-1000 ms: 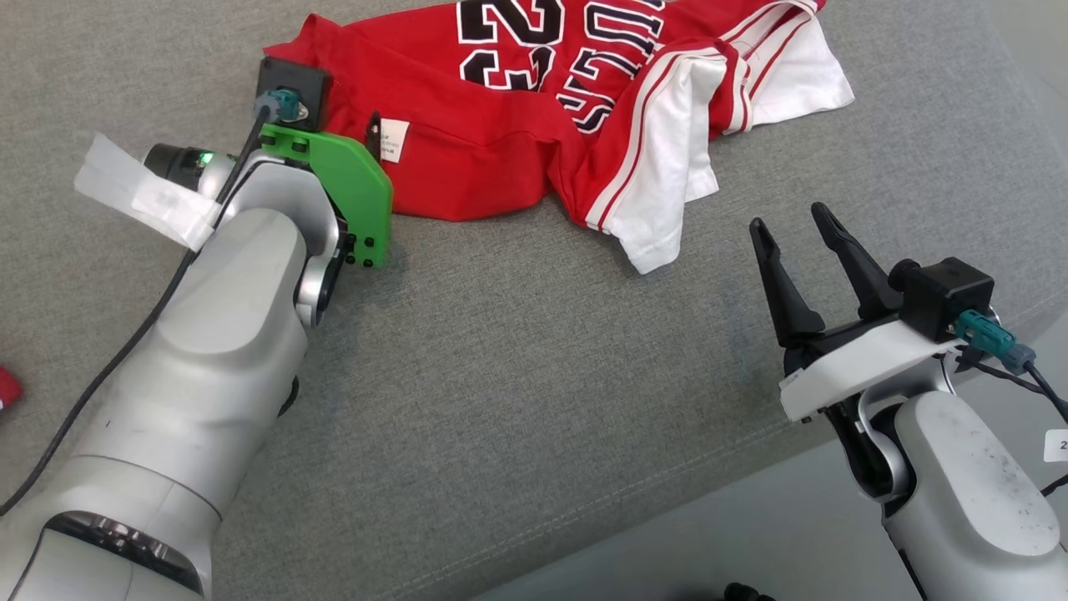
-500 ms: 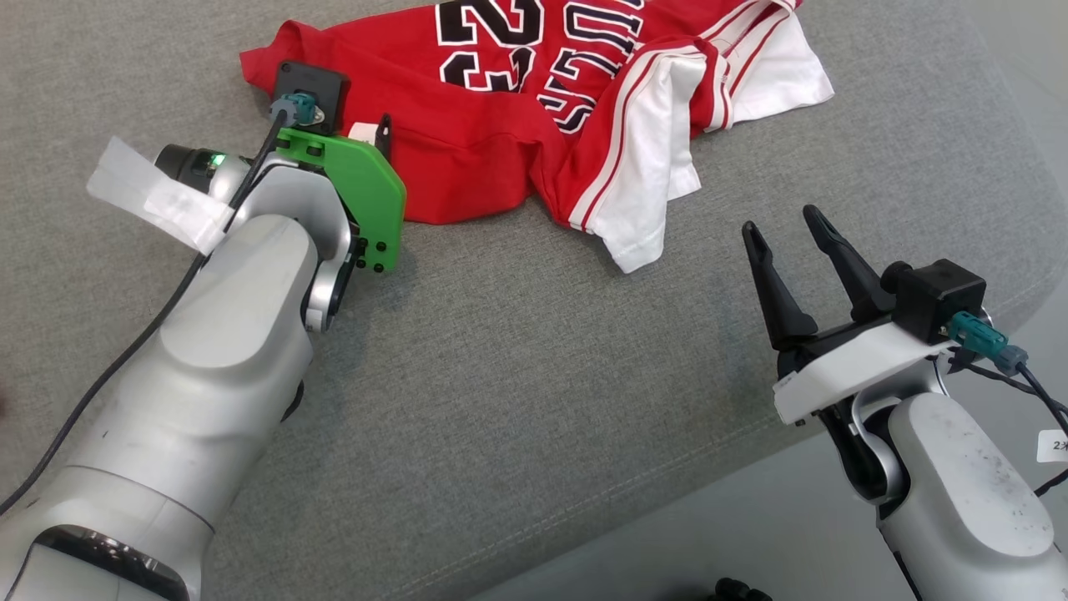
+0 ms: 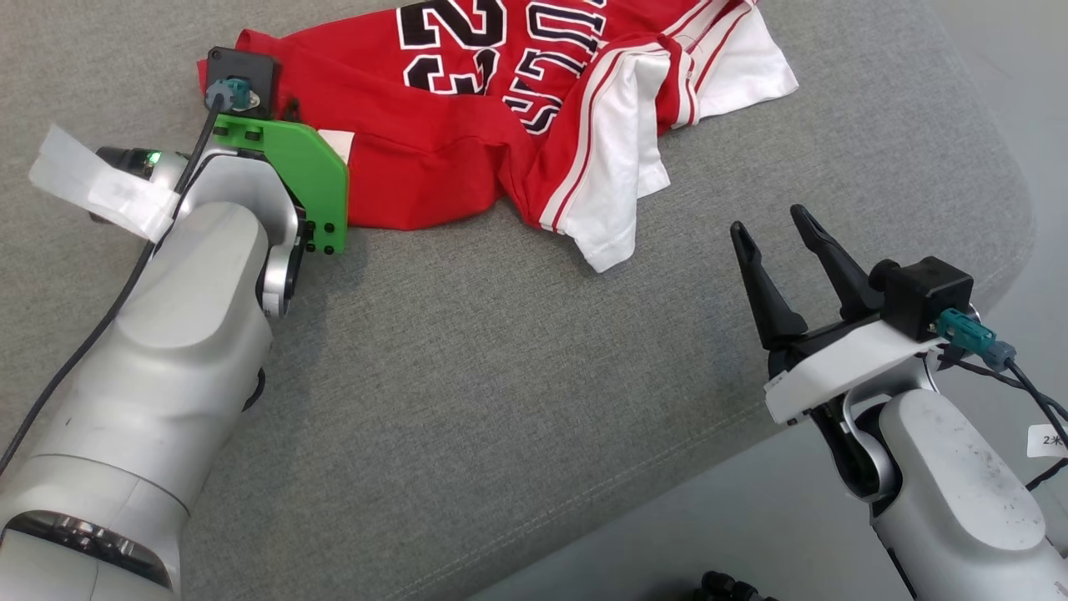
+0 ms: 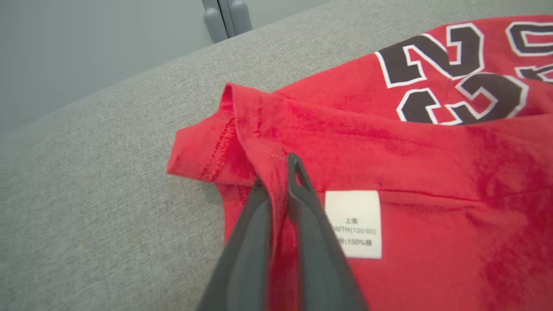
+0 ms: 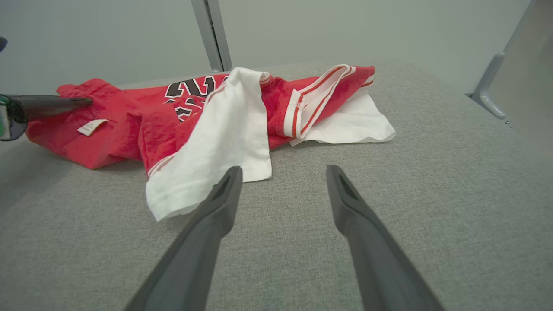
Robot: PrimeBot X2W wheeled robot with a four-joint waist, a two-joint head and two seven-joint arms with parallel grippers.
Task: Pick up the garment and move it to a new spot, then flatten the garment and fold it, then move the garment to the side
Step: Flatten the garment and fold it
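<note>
Finding: the garment [image 3: 434, 159], soft, light and limp, lies crumpled at the far side of the bench [image 3: 501, 401]; my left pincer [image 4: 276, 172] is nipped narrow on a red hem fold beside the label [image 4: 353, 223], a sound hold, my right pincer [image 3: 769, 219] wide and empty, near right.

The jersey [image 3: 434, 159] is soft, matt red and white cloth; its care label [image 4: 353, 223] is smooth white fabric. The grey surface [image 3: 501, 376] is coarse woven textile. At ten o'clock in the head view, the green bracket [image 3: 304, 179] looks like smooth plastic. The right gripper [image 3: 768, 219] has matt dark plastic fingers [image 3: 763, 292].

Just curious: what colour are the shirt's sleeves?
White sleeves on the red garment; the right wrist view shows them best.
</note>
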